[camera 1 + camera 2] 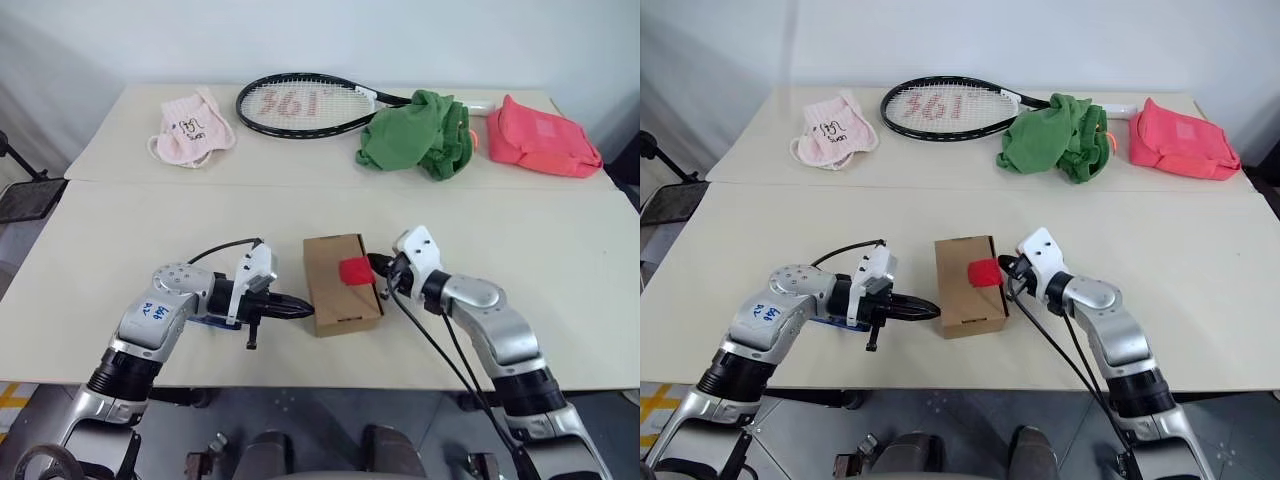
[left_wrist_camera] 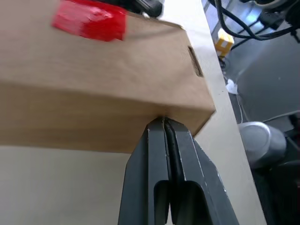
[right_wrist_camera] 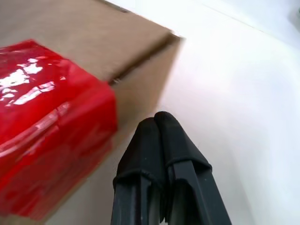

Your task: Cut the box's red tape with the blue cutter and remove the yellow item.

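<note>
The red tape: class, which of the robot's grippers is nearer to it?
Right. The right gripper sits just beside the red tape at the box's right edge; the left gripper is at the box's opposite side.

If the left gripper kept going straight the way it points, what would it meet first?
Most likely the box: the shut left gripper points at its near side wall, tips almost at the cardboard; contact is unclear.

Box sits closed near the front of the worktop, red tape on its right edge. Left tool, fingers together, tip at box's left side. Right tool, fingers together, by the tape. Tennis racket, green cloth, coral-pink pouch at back.
</note>
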